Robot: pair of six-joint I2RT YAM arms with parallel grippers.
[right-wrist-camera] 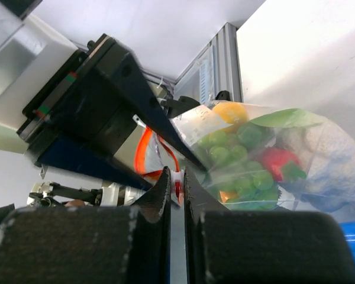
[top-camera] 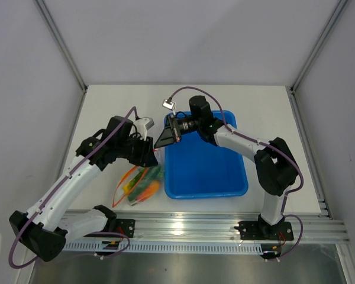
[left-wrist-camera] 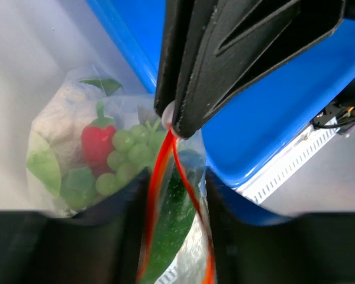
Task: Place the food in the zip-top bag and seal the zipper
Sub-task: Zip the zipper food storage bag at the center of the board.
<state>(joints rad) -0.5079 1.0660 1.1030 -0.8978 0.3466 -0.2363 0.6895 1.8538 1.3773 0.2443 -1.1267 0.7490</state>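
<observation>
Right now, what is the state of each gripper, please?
Left gripper: fingers astride the floppy clear plastic bag; grip cannot be told.
Right gripper: closed on thin red-orange zipper strip.

Left arm (top-camera: pixel 77 171): stretched forward and to the right, elbow bent.
Left gripper (top-camera: pixel 149 152): narrowed, zipper (left-wrist-camera: pixel 160 171) between its fingers.
Right arm (top-camera: pixel 272 165): folded, forearm reaching left.
Right gripper (right-wrist-camera: pixel 177 177): pinched tight on zipper, just beside left gripper.
</observation>
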